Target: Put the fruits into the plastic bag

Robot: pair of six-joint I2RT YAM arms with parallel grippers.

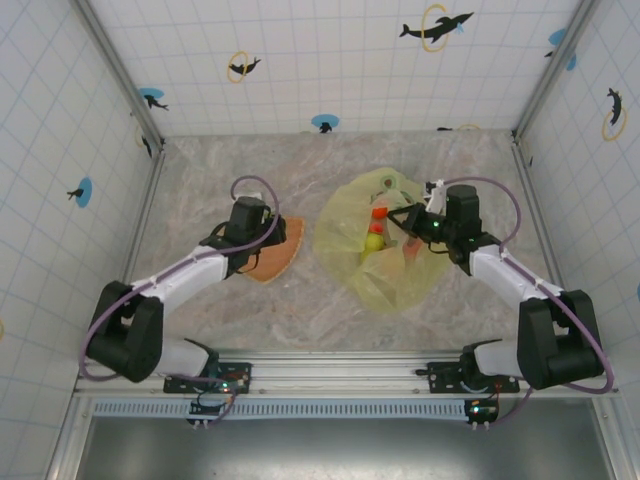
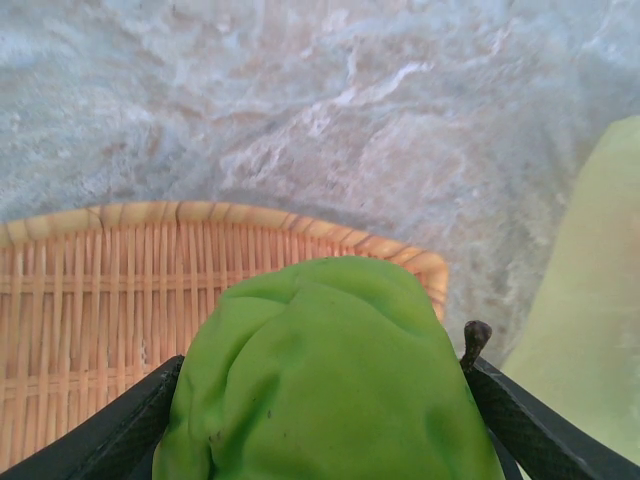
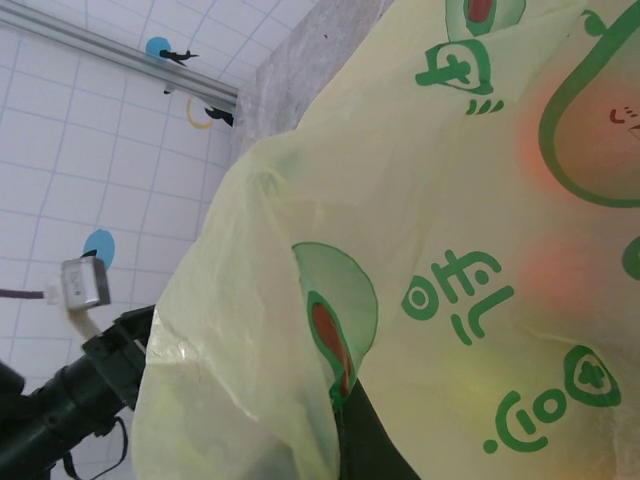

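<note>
Green and glossy, a toy fruit sits clamped between the black fingers of the left gripper, just above the woven orange plate. The grey-pink marbled tabletop spreads beyond it. On that surface to the right lies the yellow-green plastic bag, with red and yellow fruits inside. At the bag's right rim sits the right gripper; film drapes over it, and its jaws are shut. White tiled walls with dolphin stickers enclose the table.
</note>
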